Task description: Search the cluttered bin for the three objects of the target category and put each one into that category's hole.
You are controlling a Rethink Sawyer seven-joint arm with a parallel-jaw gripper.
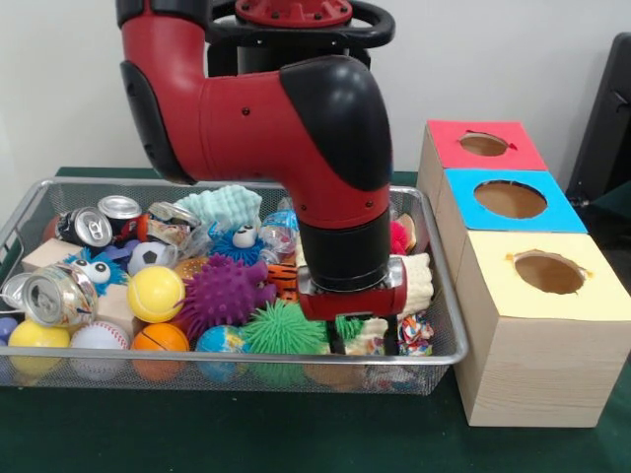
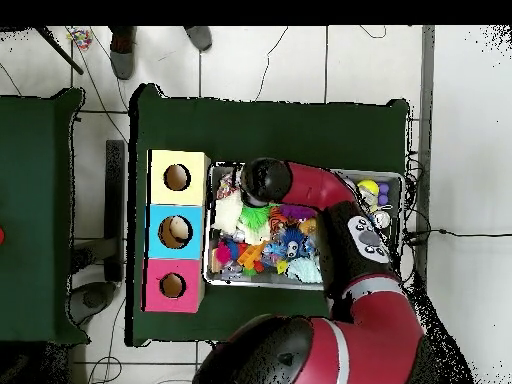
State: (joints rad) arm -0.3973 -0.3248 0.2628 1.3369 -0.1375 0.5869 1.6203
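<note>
My gripper [image 1: 363, 339] is down inside the wire bin [image 1: 442, 347], at its corner closest to the yellow box. A cream and yellow toy [image 1: 368, 338] sits right at the gripper, with a green spiky ball [image 1: 281, 330] just beside it. The bin is packed with crushed cans [image 1: 59, 296], balls such as a yellow tennis ball [image 1: 156, 293] and a small basketball [image 1: 160, 338], and a purple spiky toy [image 1: 225, 292]. Beside the bin stand three wooden boxes with round holes: red [image 1: 483, 145], blue [image 1: 510, 199] and yellow [image 1: 548, 272]. From overhead, the arm's wrist [image 2: 264, 181] hides the gripper.
The red arm crosses over the bin [image 2: 392, 180] in the overhead view. The yellow [image 2: 177, 177], blue [image 2: 175, 231] and red [image 2: 172, 285] boxes line the bin's side there. A person's shoes [image 2: 122, 62] show on the floor beyond the green table [image 2: 300, 125].
</note>
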